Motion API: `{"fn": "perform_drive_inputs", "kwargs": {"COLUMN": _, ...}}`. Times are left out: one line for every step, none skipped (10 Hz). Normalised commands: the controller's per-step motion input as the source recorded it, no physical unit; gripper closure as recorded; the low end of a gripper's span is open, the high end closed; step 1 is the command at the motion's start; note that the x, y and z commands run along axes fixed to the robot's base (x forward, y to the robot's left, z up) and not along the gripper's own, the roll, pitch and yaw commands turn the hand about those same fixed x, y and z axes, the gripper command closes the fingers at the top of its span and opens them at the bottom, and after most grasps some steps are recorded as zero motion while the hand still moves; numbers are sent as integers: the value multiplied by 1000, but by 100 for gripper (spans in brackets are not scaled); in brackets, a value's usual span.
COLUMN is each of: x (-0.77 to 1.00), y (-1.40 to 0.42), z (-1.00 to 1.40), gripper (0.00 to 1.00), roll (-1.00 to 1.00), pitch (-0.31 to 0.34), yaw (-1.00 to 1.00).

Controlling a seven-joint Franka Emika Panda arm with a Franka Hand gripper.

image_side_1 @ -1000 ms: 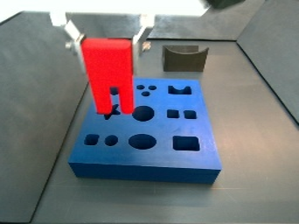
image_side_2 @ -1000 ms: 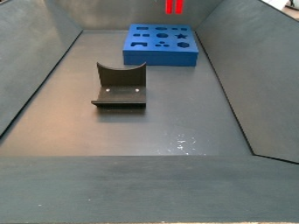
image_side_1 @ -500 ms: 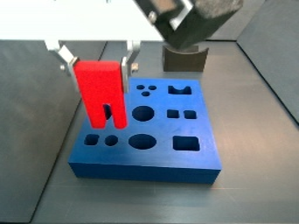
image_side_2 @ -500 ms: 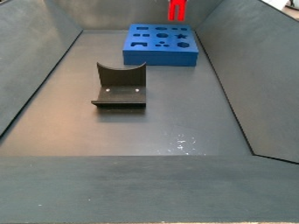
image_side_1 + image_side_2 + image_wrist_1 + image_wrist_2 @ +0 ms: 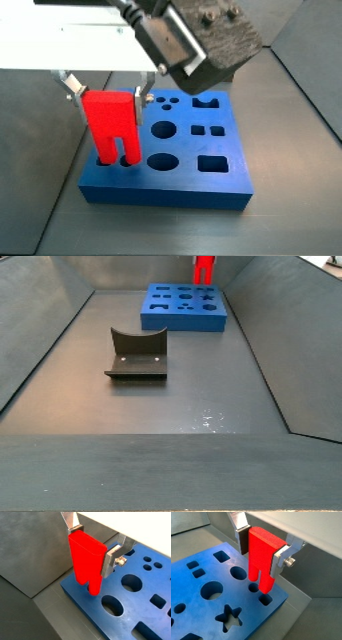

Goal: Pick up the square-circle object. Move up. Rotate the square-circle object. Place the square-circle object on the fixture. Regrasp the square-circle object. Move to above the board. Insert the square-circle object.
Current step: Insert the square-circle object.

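Gripper (image 5: 104, 90) fingers (image 5: 282, 554) clamping square-circle object (image 5: 110, 124) upright, its prongs at board (image 5: 201, 176) holes

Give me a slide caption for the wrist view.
Gripper holds the bright red plastic two-pronged block upright over the flat blue holed board.

Grey-walled bin seen lengthwise, blue board (image 5: 185, 306) with shaped holes at twelve o'clock, red square-circle object (image 5: 203, 268) upright over its far right edge, gripper out of frame, dark fixture (image 5: 136, 354) at nine o'clock, well apart from the board
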Motion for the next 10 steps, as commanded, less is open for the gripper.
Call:
{"fn": "perform_drive_inputs", "kwargs": {"x": -9, "y": 29, "z": -114, "gripper": 100, "roll": 0, "pitch": 0, "yaw": 0}}
{"fn": "perform_drive_inputs", "kwargs": {"x": -34, "y": 31, "z": -34, "gripper": 100, "roll": 0, "pitch": 0, "yaw": 0}}
{"fn": "perform_drive_inputs", "kwargs": {"x": -131, "y": 146, "z": 0, "gripper": 100, "roll": 0, "pitch": 0, "yaw": 0}}
{"fn": "perform_drive_inputs", "kwargs": {"x": -29, "y": 103, "z": 0, "gripper": 100, "roll": 0, "pitch": 0, "yaw": 0}}
{"fn": "perform_drive_inputs", "kwargs": {"x": -17, "y": 80, "z": 0, "gripper": 100, "roll": 0, "pitch": 0, "yaw": 0}}
{"fn": "perform_drive_inputs", "kwargs": {"x": -26, "y": 43, "z": 0, "gripper": 100, "roll": 0, "pitch": 0, "yaw": 0}}
{"fn": "perform_drive_inputs", "kwargs": {"x": 0, "y": 0, "z": 0, "gripper": 100, "roll": 14, "pitch": 0, "yaw": 0}}
{"fn": "perform_drive_inputs", "kwargs": {"x": 0, "y": 0, "z": 0, "gripper": 100, "roll": 63, "pitch": 1, "yaw": -20}}
{"fn": "perform_drive_inputs", "kwargs": {"x": 34, "y": -31, "z": 0, "gripper": 100, "roll": 104, "pitch": 7, "yaw": -46}}
{"fn": "perform_drive_inputs", "kwargs": {"x": 66, "y": 0, "z": 0, "gripper": 100, "roll": 64, "pitch": 9, "yaw": -46}}
